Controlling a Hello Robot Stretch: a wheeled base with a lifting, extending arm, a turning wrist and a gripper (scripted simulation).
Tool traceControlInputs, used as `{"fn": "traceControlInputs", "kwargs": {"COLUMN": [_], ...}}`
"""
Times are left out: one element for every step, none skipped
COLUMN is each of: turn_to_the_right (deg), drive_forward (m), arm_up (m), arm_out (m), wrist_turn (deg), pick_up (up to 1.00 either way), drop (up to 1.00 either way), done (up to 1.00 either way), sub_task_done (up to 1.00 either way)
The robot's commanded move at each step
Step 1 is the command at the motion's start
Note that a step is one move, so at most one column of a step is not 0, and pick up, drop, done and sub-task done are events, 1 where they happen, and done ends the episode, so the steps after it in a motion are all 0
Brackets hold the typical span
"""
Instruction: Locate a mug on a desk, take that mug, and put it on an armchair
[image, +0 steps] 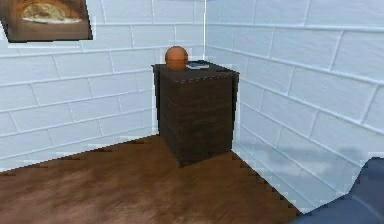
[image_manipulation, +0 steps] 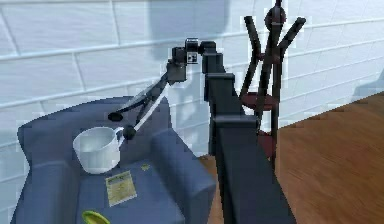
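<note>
A white mug (image_manipulation: 97, 150) is seen against the blue armchair (image_manipulation: 176, 170), above its seat. My arm rises from the arm side view's bottom edge, and the gripper (image_manipulation: 125, 124) slants down to the left, its thin fingers (image_manipulation: 146, 101) ending right at the mug's handle side. The armchair lies behind the mug, so I cannot tell whether the gripper holds it or whether it rests on the seat. A blue corner of the armchair (image: 352, 204) also shows at the forward view's bottom right.
A printed card (image_manipulation: 120, 186) and a small yellow thing (image_manipulation: 95, 215) lie on the seat. A dark red wooden stand (image_manipulation: 265, 75) rises right of the arm. In the corner ahead, a dark cabinet (image: 195, 112) carries an orange ball (image: 176, 57) and a flat dark object (image: 198, 65). A picture (image: 45, 18) hangs on the white brick wall.
</note>
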Motion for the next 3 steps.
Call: {"fn": "traceControlInputs", "kwargs": {"turn_to_the_right": [0.0,0.0,0.0], "drive_forward": [0.00,0.00,0.00], "arm_up": [0.00,-0.32,-0.32], "arm_out": [0.00,0.00,0.00], "wrist_turn": [39.0,0.0,0.0], "pick_up": [0.00,0.00,0.00], "drop": [0.00,0.00,0.00], "done": [0.00,0.00,0.00], "sub_task_done": [0.00,0.00,0.00]}}
